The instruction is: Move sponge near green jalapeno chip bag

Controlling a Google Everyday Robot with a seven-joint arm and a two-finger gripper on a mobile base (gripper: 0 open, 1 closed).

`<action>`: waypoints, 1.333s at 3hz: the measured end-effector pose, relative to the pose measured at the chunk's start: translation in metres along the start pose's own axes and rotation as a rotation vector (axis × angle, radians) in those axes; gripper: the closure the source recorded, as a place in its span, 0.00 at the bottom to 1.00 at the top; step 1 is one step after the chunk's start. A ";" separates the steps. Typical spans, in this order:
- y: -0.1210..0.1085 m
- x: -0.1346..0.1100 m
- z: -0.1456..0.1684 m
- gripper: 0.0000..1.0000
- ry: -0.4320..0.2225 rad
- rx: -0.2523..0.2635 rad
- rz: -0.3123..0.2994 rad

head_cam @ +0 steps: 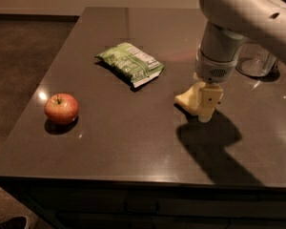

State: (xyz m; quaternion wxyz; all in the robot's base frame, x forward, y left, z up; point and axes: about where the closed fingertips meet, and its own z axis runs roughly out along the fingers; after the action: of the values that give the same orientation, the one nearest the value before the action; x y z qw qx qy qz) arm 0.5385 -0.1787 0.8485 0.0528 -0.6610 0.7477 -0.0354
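Observation:
The sponge (186,99) is a pale yellow block lying on the dark table, right of centre. The green jalapeno chip bag (130,63) lies flat on the table up and to the left of the sponge, about a bag's length away, its white label panel facing up. My gripper (205,109) hangs down from the grey wrist, right at the sponge's right side. It covers that part of the sponge and reaches down to the table top. The arm comes in from the upper right.
A red apple (61,108) sits near the table's left edge. A clear glass (255,61) stands at the right, behind the arm. The table's front edge (133,178) runs along the bottom, with the floor to the left.

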 end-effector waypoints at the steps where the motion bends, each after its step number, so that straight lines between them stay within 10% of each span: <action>1: -0.003 -0.007 0.000 0.42 0.022 -0.008 -0.022; 4: -0.035 -0.071 -0.048 1.00 -0.079 0.095 -0.090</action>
State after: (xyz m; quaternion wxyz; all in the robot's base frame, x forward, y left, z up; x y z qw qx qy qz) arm 0.5753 -0.1132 0.9026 0.1118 -0.6917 0.7119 -0.0470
